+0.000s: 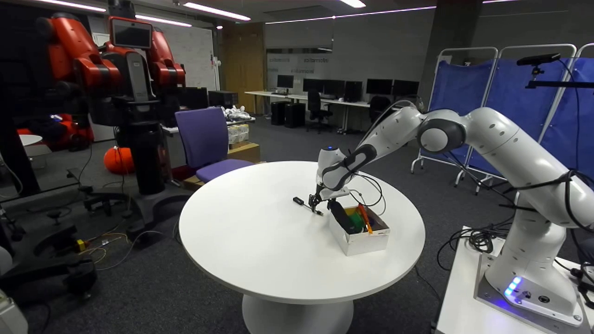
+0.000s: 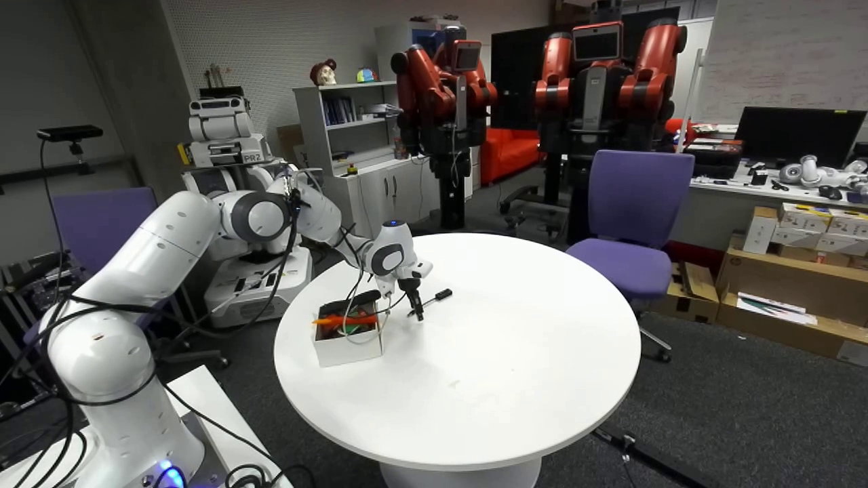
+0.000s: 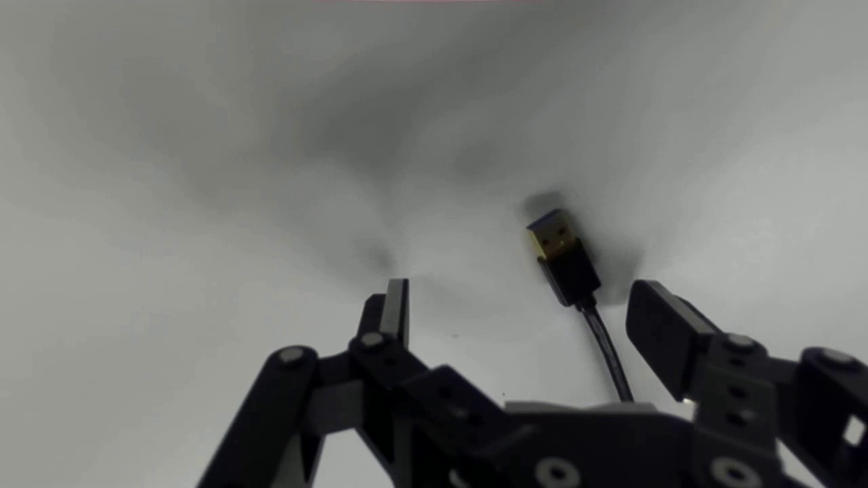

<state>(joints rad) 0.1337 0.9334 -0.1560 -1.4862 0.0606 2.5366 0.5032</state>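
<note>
In an exterior view a red robot (image 1: pixel 138 76) stands far left, then a purple chair (image 1: pixel 203 134) near the table (image 1: pixel 246 232). On the table lies a black USB lead (image 1: pixel 298 201), its plug (image 3: pixel 568 264) toward the right, with the gripper (image 3: pixel 520 298) over it, jaws released and spread, the cord (image 3: pixel 605 342) running between them in the wrist view. Just right sits a box (image 1: pixel 366 243) with an orange item (image 1: pixel 364 218) in it, and the arm base (image 1: pixel 533 273) stands far right.

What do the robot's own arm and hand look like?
The arm is white and rounded, with dark joint rings, black cables tied along it and blue lights at its base. The gripper is black, with two jointed fingers and grey bolts.
</note>
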